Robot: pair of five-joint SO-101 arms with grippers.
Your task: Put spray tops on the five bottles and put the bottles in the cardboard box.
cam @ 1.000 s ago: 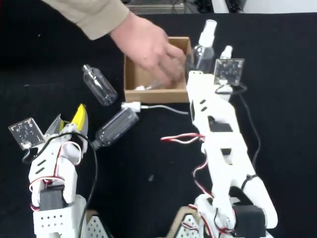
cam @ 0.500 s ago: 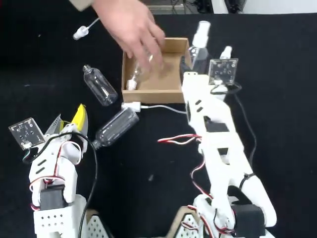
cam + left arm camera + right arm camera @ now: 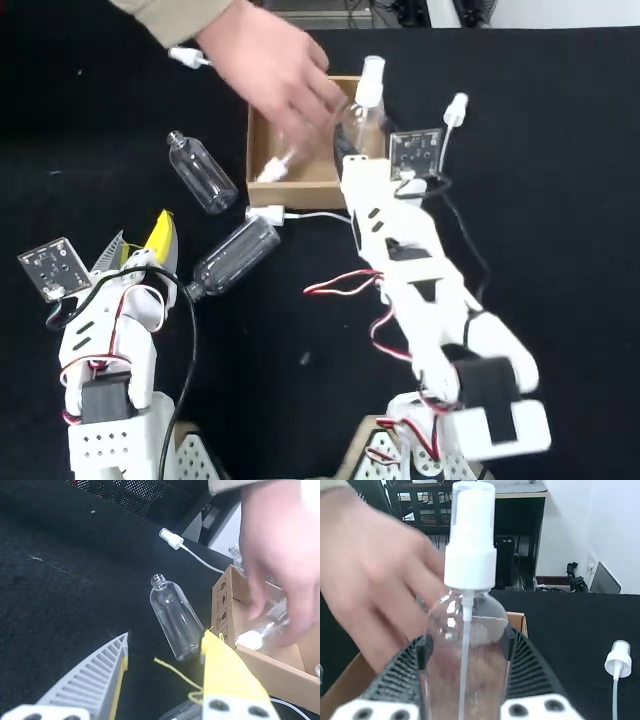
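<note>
Black surface (image 3: 560, 250): since the earlier frame my right arm has swung its capped bottle (image 3: 465, 650) leftward, over the cardboard box (image 3: 300, 194). Right jaws are clamped on that bottle, upright between them. Left jaws stand open, empty; an uncapped bottle (image 3: 175, 617) lies just beyond them.

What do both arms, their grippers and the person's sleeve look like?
Left arm and right arm: white printed links, black servos, red, white and black cables, a square grey board at each wrist. Left gripper: one yellow finger, one grey ribbed finger. Right gripper: black ribbed fingers on white bases. The person's sleeve is beige.
</note>
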